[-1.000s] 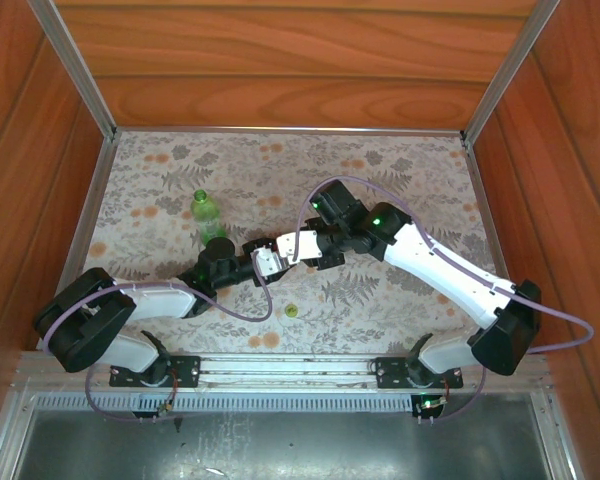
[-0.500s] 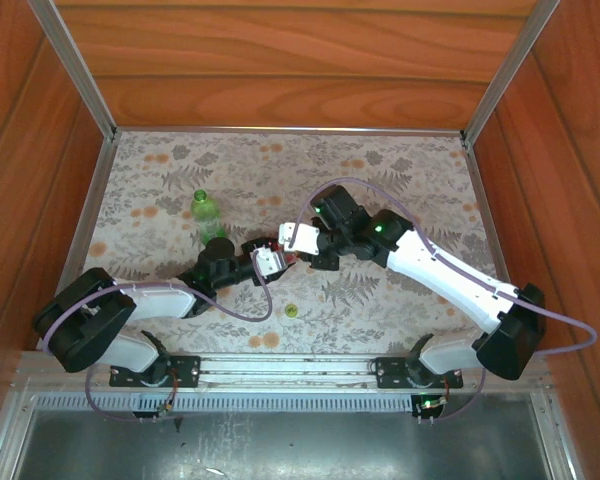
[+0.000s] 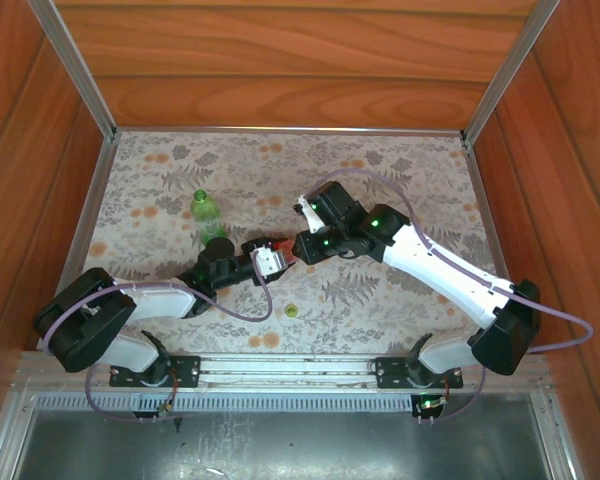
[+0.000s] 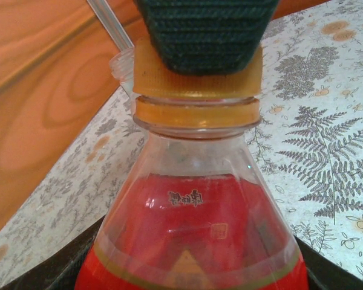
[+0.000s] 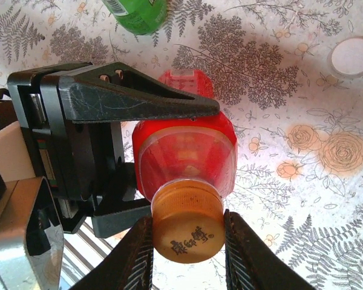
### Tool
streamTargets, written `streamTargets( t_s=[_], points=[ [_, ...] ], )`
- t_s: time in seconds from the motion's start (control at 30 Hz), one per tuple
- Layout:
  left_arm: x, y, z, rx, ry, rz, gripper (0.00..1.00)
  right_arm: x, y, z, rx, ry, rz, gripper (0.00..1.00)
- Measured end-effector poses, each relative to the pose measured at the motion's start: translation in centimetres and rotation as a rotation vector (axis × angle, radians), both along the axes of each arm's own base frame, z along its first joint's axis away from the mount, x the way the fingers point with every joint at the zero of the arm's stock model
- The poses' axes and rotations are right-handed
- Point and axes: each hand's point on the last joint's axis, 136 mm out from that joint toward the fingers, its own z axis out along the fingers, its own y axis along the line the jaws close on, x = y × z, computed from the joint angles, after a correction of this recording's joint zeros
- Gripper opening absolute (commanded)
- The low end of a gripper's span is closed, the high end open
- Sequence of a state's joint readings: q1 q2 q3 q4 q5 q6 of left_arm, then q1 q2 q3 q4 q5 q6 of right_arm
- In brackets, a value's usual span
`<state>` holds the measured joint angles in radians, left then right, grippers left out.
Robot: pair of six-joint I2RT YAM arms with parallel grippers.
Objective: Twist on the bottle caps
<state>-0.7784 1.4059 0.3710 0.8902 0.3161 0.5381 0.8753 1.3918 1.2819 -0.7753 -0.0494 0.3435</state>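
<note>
Closest to my bases, a tiny round yellow-green plastic cap (image 3: pixel 292 311) lies alone on the grey fern-and-flower printed tablecloth (image 3: pixel 410 170), well apart from both arms' tips. Further in, around mid-table, my two arms meet. My left gripper (image 3: pixel 277 252) is clamped on the body of a small red plastic bottle with a clear shoulder (image 5: pixel 184 154). In the right wrist view one black jaw runs across its upper side and the other presses from below, both touching. Whether its base rests on the cloth I cannot tell. A ribbed round orange plastic cap (image 5: pixel 189 232) sits on that bottle's neck, just above an orange collar ring (image 4: pixel 196 113). My right gripper (image 5: pixel 189 226) is closed on this cap, a dark finger (image 5: pixel 139 257) pressed to either side. From the left wrist, a dark ribbed pad (image 4: pixel 206 27) of that gripper covers the upper front of the cap. Beyond my left wrist, toward the far left, a small translucent green plastic bottle (image 3: pixel 204 213) stands on the cloth, apart from the red one. In the right wrist view a flat round white plastic cap (image 5: pixel 352 55) lies on the cloth too, well clear of both bottles.
</note>
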Motion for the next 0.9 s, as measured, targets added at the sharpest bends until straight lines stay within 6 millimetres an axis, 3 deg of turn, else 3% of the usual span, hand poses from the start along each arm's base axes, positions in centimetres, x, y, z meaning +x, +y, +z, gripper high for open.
streamTargets(
  t_s=[0.17, 0.43, 0.6, 0.9],
  points=[
    [-0.1, -0.1, 0.0, 0.001, -0.002, -0.008, 0.58, 0.3, -0.5, 0.6, -0.051, -0.262, 0.259, 0.57],
    [-0.1, -0.1, 0.0, 0.003, -0.004, -0.008, 0.58, -0.3, -0.9, 2.6, -0.178, -0.694, 0.762, 0.59],
    [-0.1, -0.1, -0.1, 0.003, -0.004, -0.010, 0.58, -0.2, -0.2, 2.7, -0.245, -0.801, 0.968, 0.58],
    [-0.1, -0.1, -0.1, 0.003, -0.004, -0.010, 0.58, -0.5, -0.1, 0.4, -0.311, -0.777, 1.148, 0.53]
  ],
)
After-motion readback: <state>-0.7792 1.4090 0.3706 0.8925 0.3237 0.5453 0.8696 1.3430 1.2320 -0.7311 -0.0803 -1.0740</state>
